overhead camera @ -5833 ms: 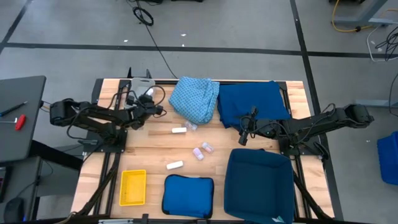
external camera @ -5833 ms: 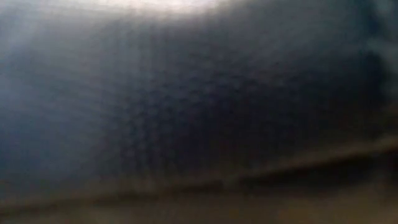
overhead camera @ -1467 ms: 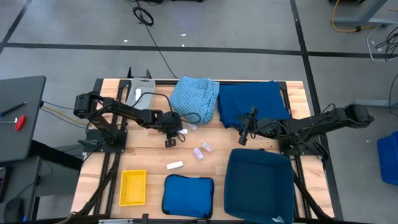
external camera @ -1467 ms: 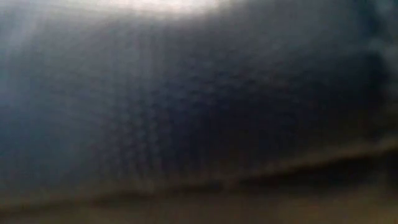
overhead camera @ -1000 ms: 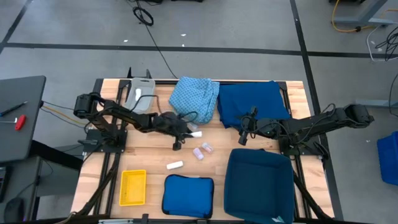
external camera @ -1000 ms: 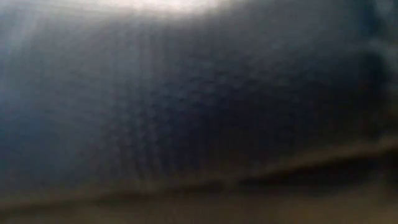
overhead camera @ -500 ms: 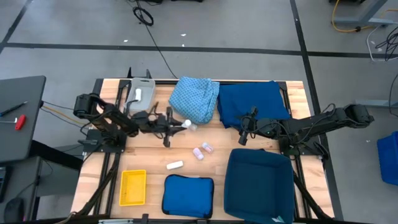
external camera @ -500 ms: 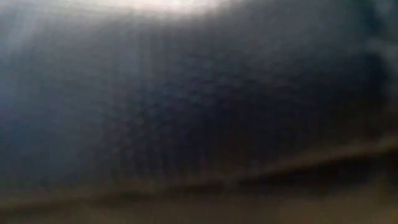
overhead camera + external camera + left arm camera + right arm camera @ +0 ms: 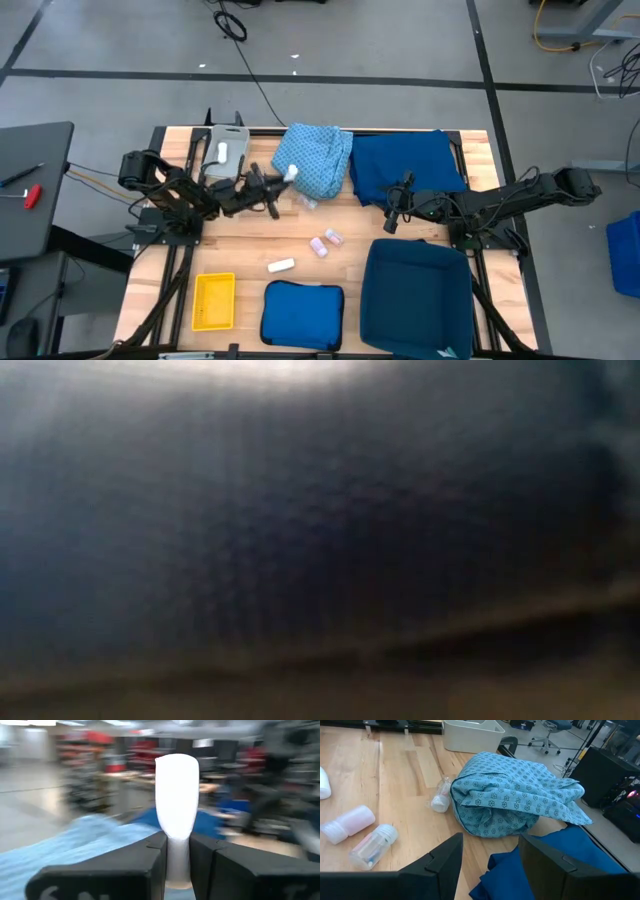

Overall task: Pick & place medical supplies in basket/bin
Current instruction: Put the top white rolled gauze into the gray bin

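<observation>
Left gripper (image 9: 177,855), closed on an upright white bottle (image 9: 176,800), is poised over the table (image 9: 250,240) between the grey tray (image 9: 224,150) and the light blue patterned cloth (image 9: 315,158); in the high view the same gripper (image 9: 283,180) shows the bottle as a pale spot at its tip, close to the cloth's near edge. Step in hand, by judgement: carrying a picked bottle toward a container, most likely the grey tray, which already holds one white item and lies just beside the arm.

Right gripper (image 9: 487,851), fingers half open and holding nothing, waits over the near edge of the dark blue cloth (image 9: 405,165), with the large dark blue bin (image 9: 417,295) in front of it.

Supplies not yet placed: a clear-wrapped roll (image 9: 440,797) touching the patterned cloth, two small capped bottles lying together mid-table, and a white bottle (image 9: 281,265) near the flat blue pad (image 9: 302,313). The yellow mesh basket (image 9: 214,301) appears empty. The low view shows only a dark blur.

Next move, as a judgement: the left arm must bring the bottle over the chosen container's rim, lower it inside the walls, and only then part its fingers, since the bottle is light and could bounce or roll off if released high.
</observation>
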Controlling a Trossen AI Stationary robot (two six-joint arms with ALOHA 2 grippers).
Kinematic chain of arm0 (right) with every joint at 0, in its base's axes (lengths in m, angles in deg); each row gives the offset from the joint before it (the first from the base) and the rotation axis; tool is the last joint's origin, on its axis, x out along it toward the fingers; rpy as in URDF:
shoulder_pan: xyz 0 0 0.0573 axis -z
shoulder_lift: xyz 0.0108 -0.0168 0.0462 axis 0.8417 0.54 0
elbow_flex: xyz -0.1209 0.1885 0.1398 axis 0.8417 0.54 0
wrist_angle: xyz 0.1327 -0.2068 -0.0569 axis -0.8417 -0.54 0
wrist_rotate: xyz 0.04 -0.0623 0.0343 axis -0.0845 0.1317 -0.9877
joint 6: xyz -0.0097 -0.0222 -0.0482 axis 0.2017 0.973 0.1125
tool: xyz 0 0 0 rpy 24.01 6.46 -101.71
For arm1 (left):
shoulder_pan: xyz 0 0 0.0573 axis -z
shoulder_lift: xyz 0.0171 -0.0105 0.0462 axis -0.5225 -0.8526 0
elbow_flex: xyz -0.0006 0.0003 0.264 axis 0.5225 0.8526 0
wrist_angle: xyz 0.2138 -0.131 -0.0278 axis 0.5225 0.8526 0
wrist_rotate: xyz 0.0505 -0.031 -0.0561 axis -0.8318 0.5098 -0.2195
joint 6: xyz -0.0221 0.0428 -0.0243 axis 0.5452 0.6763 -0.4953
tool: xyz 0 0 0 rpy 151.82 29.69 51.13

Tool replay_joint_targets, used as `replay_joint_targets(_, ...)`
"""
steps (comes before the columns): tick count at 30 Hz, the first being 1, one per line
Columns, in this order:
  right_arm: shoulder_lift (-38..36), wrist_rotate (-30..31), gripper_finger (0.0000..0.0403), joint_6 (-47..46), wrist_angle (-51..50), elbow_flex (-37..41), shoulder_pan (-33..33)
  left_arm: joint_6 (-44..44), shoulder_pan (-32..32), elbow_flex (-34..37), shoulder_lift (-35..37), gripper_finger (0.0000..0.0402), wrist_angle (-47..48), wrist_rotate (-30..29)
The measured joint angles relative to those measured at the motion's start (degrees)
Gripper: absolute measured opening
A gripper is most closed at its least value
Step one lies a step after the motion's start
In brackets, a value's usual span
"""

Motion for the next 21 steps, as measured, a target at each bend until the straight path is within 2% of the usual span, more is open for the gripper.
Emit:
replay_joint_targets(7, 0.0, 0.0, 0.0201, 0.0, 0.0, 0.0, 0.0, -1.2, 0.1, 0.0, 0.0, 0.0052, 3.8, -26.9)
replay_joint_targets(13, 0.0, 0.0, 0.0201, 0.0, 0.0, 0.0, 0.0, 5.8, 0.1, 0.0, 0.0, 0.0052, 4.4, -46.9)
replay_joint_targets(17, 0.0, 0.0, 0.0201, 0.0, 0.0, 0.0, 0.0, 8.7, 0.1, 0.0, 0.0, 0.0052, 4.4, -56.2)
replay_joint_targets(21, 0.0, 0.0, 0.0201, 0.0, 0.0, 0.0, 0.0, 10.5, 0.1, 0.0, 0.0, 0.0052, 4.4, -58.7)
